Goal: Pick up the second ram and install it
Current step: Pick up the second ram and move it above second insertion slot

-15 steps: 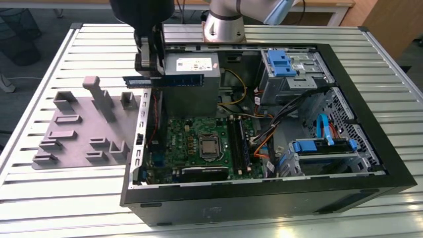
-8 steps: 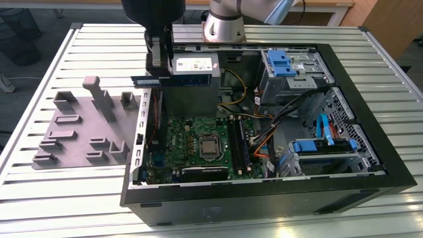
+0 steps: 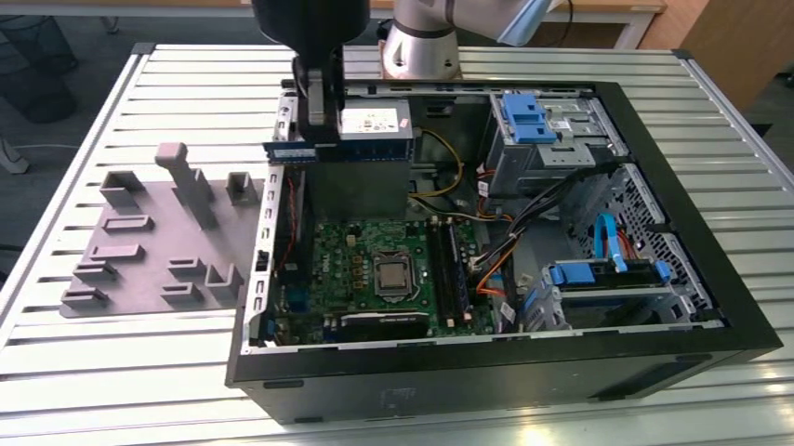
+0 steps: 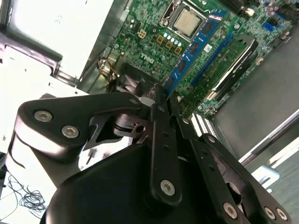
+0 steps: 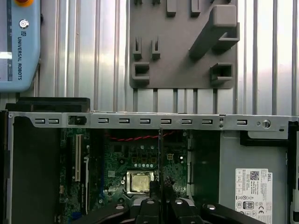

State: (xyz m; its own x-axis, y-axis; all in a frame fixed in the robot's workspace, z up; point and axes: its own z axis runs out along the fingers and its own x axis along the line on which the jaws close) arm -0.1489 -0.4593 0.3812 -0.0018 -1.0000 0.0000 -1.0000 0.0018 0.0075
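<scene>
The second ram [image 3: 366, 150] was held clamped in the gripper [image 3: 320, 139], clear above the motherboard [image 3: 360, 251]; the power-supply box [image 3: 372, 119] and case walls [image 3: 496, 376] were seen alongside.

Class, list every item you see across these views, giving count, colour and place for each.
table: one, pale slatted metal, under everything
computer case: one, black, open, on the table
motherboard: one, green, inside the case
processor: one, silver, mid-motherboard
power-supply box: one, grey, in the case
drive brackets: two, blue, in the case, exterior view's right
tray: one, grey, on the table, exterior view's left
second ram: one, blue-green, held over the open case
gripper: one, black, shut on the second ram
arm: one, silver-grey, above the case's far edge
</scene>
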